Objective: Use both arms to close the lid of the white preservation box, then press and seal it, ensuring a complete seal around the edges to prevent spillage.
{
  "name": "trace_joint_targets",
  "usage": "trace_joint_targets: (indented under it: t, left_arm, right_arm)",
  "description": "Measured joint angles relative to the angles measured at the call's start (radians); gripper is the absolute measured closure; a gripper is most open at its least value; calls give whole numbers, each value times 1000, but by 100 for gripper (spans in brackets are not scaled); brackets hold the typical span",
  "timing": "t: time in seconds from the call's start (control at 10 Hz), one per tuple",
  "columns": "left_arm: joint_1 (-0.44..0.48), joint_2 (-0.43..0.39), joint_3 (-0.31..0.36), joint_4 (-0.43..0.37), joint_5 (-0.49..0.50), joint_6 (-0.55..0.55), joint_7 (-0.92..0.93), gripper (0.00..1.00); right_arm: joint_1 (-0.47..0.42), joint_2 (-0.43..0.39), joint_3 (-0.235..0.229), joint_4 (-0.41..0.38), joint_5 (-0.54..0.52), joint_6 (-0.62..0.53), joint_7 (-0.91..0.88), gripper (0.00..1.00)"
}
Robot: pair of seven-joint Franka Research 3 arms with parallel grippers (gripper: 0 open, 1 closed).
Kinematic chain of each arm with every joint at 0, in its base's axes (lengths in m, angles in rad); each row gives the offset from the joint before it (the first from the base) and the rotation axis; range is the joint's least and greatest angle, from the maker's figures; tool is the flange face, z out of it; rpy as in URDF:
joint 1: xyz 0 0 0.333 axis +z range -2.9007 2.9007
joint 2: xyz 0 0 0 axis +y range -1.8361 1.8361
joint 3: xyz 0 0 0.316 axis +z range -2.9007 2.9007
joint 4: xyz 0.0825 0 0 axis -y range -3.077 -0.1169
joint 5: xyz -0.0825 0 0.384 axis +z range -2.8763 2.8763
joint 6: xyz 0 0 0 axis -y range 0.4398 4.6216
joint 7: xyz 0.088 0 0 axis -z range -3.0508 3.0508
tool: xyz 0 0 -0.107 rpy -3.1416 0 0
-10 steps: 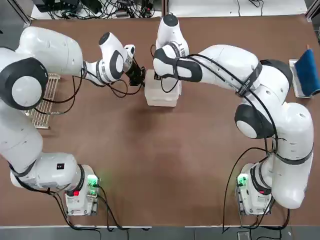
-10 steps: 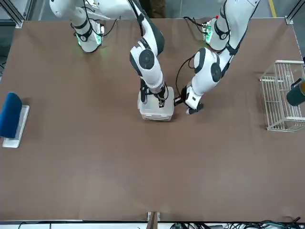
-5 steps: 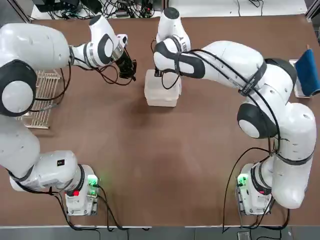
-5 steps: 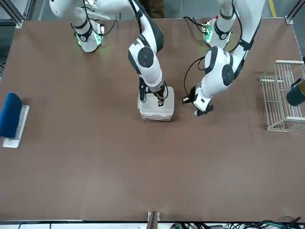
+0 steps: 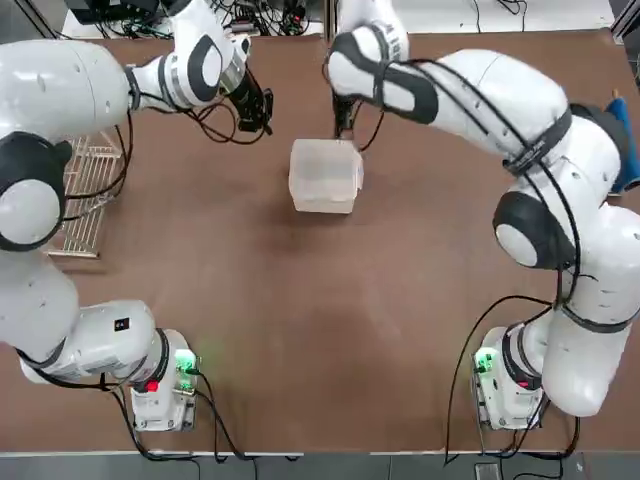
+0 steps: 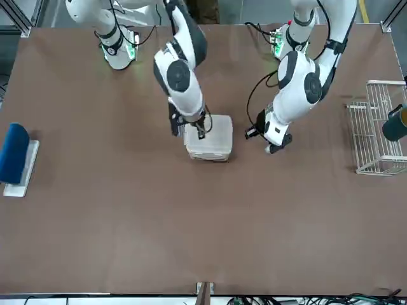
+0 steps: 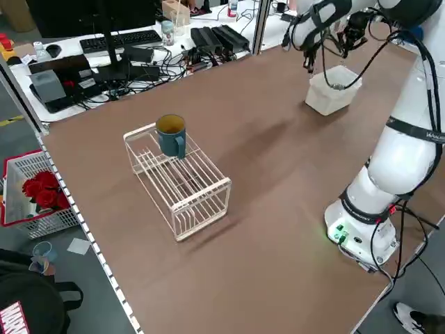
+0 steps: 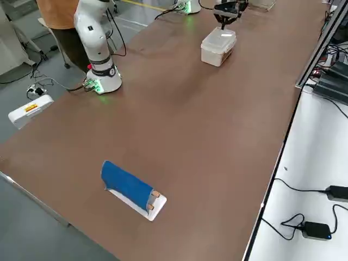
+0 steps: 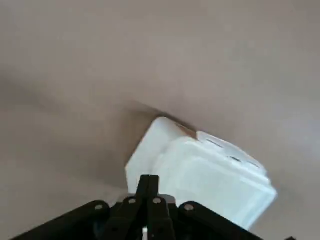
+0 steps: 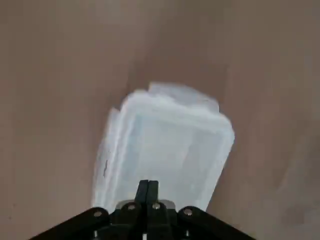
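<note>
One wide brown counter point(image 5: 320, 330) fills most of the scene, with the white preservation box point(image 8: 217, 51) on it as the landmark; directions are as the robot faces it. Two glossy white jointed arms reach in from the robot's side, the left arm point(image 5: 60, 90) coming to the left of the box, the right arm point(image 5: 590, 270) toward its far end. A person point(image 8: 65, 27) in an orange top and dark trousers stands on the robot's side of the counter, nearer to the robot than the box.

Well apart from the box, to its left, is a white wire rack point(image 7: 177, 184). Well apart on the other side, to the right, is a white tray point(image 8: 157, 209) topped with a curved blue piece point(image 8: 128, 185).

The box is a small translucent container, upright on the counter. Its white lid point(image 5: 326, 160) lies flat over the top. Along the edges point(image 10: 225, 117), narrow flaps point(image 10: 182, 92) stick outward; whether the seal is complete cannot be told.

The left pincer point(image 9: 149, 178) is clenched, holding nothing, to the left of the box and apart from it. The right pincer point(image 10: 149, 183) is clenched too, empty, near the far end of the box; contact cannot be told.

Smallest is a dark teal mug point(image 7: 172, 136) on the rack, left of the box.
</note>
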Motion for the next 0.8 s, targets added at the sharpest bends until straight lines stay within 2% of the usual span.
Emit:
trace_joint_targets:
  t: [0.3, 0.5, 0.6, 0.8]
  left_arm:
    - [-60, 3, -5, 58, 49, -7, -129, 99]
    - [-147, 24, -6, 99, 111, -7, -243, 99]
    - [-202, 40, -6, 117, 183, -7, -333, 99]
    - [-290, 94, -6, 167, 358, -4, -533, 99]
  right_arm:
    - [-159, -42, -4, -145, 85, -18, -272, 99]
    - [-264, -46, 22, -235, 170, -8, -451, 99]
    - [-326, -48, 78, -278, 223, 26, -519, 99]
    - [-430, -49, 219, -367, 294, 132, -593, 99]
